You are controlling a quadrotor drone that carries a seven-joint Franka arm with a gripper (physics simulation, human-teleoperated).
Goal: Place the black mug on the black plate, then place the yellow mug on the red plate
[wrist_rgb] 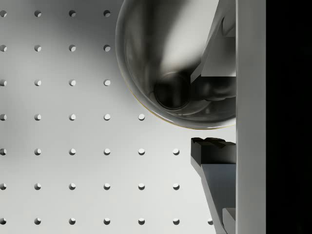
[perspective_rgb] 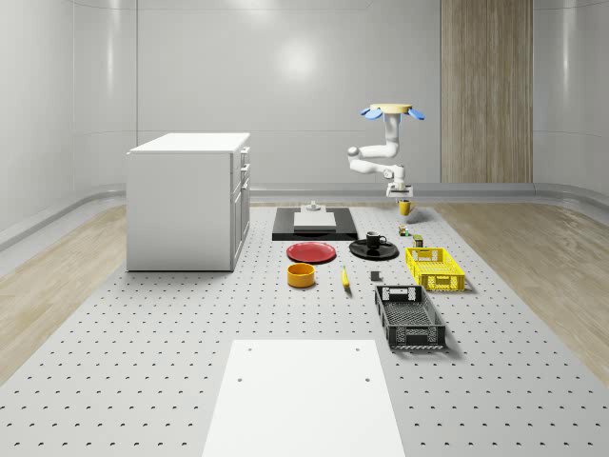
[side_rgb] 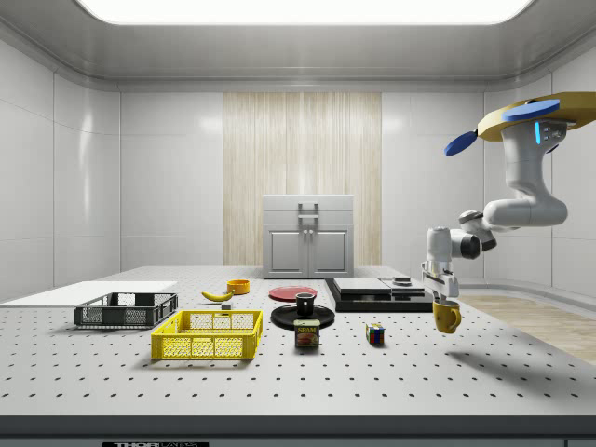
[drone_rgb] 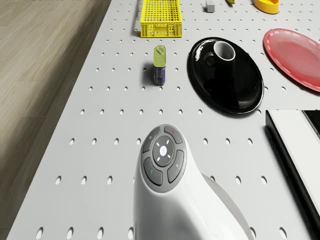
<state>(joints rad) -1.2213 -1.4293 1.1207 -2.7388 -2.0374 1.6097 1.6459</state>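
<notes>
Hovering high at the far right of the whole-scene view: drone (perspective_rgb: 391,110), above the far right part of the perforated table (perspective_rgb: 171,324), arm (perspective_rgb: 373,158) bent down beneath it. Clamped in the gripper (perspective_rgb: 404,198), by its rim: yellow mug (perspective_rgb: 405,207), lifted clear of the tabletop (shadow below it in the side view), one finger (wrist_rgb: 214,53) inside the cup and the other outside. Same mug in the side view (side_rgb: 447,317), hanging at that view's right, well apart from the plates; seen from above in the wrist view (wrist_rgb: 170,63), pale interior showing.

Already seated on the black plate (perspective_rgb: 374,250): black mug (perspective_rgb: 375,240), upright, near the plate's middle. Just left of it in the whole-scene view: red plate (perspective_rgb: 311,252), bare. Both plates near the table's middle, in front of the flat black-and-white platform (perspective_rgb: 314,223).

Nearer than the red plate: orange bowl (perspective_rgb: 301,275), with a banana (perspective_rgb: 345,278) to its right. Right of the black plate: yellow crate (perspective_rgb: 435,268), and nearer still a black crate (perspective_rgb: 409,316). Between mug and black plate in the side view: a coloured cube (side_rgb: 375,334); in front of the plate, a tin. At the left, a white cabinet (perspective_rgb: 188,200).
</notes>
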